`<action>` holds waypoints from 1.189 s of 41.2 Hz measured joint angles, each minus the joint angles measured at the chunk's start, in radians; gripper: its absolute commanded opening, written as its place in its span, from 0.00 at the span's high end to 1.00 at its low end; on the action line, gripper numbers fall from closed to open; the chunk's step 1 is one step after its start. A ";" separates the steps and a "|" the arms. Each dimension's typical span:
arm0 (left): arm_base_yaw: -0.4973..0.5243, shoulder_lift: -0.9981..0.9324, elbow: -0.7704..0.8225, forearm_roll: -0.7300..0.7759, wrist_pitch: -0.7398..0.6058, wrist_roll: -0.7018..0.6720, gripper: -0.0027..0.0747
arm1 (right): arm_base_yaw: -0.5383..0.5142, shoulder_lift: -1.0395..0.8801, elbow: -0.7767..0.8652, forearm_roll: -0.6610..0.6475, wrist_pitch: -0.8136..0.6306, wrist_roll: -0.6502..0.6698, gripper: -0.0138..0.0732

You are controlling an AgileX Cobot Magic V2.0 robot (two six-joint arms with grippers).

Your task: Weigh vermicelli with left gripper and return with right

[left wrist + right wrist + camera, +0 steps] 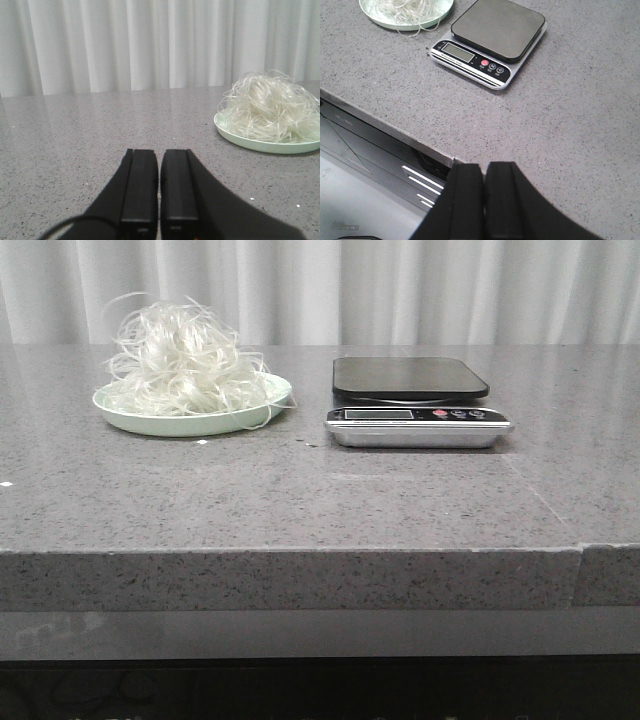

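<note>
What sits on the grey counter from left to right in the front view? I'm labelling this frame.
Pale green plate heaped with wispy white vermicelli → silver digital kitchen scale with a black platform, which is empty.

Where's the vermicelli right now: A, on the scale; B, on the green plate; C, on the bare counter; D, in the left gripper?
B: the vermicelli is heaped on the plate, left of the empty scale.
</note>
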 measured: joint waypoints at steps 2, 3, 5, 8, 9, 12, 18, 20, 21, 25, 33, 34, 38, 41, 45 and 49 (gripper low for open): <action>0.000 0.000 0.000 0.000 -0.001 0.000 0.78 | 0.000 0.000 0.000 0.000 0.000 0.000 0.66; 0.000 0.000 0.000 0.000 -0.001 0.000 0.78 | 0.000 0.000 0.000 0.000 0.000 0.000 0.66; 0.000 0.000 0.000 0.000 -0.001 0.000 0.78 | 0.000 0.000 0.000 0.000 0.000 0.000 0.66; 0.000 0.000 0.000 0.000 -0.001 0.000 0.78 | 0.000 0.000 0.000 0.000 0.000 0.000 0.66; 0.000 0.000 0.000 0.000 -0.001 0.000 0.78 | 0.000 0.000 0.000 0.000 0.000 0.000 0.66; 0.000 0.000 0.000 0.000 -0.001 0.000 0.78 | 0.000 0.000 0.000 0.000 0.000 0.000 0.66; 0.000 0.000 0.000 0.000 -0.001 0.000 0.78 | 0.000 0.000 0.000 0.000 0.000 0.000 0.66; 0.000 0.000 0.000 0.000 -0.001 0.000 0.78 | 0.000 0.000 0.000 0.000 0.000 0.000 0.66; 0.000 0.000 0.000 0.000 -0.001 0.000 0.78 | 0.000 0.000 0.000 0.000 0.000 0.000 0.66; 0.000 0.000 0.000 0.000 -0.001 0.000 0.78 | 0.000 0.000 0.000 0.000 0.000 0.000 0.66; 0.000 0.000 0.000 0.000 -0.001 0.000 0.78 | 0.000 -0.002 0.006 0.000 -0.002 0.000 0.66; 0.000 0.000 0.000 0.000 -0.001 0.000 0.78 | 0.000 -0.005 0.010 0.000 -0.002 0.000 0.66; 0.000 0.000 0.000 0.000 -0.001 0.000 0.78 | -0.030 -0.040 0.060 0.000 -0.037 0.000 0.66; 0.000 0.000 0.000 0.000 -0.001 0.000 0.78 | -0.071 -0.094 0.140 -0.005 -0.121 0.000 0.66; 0.000 0.000 0.000 0.000 -0.001 0.000 0.78 | -0.154 -0.176 0.278 -0.005 -0.278 0.000 0.66; 0.000 0.000 0.000 0.000 -0.001 0.000 0.78 | -0.228 -0.260 0.432 -0.005 -0.445 0.000 0.66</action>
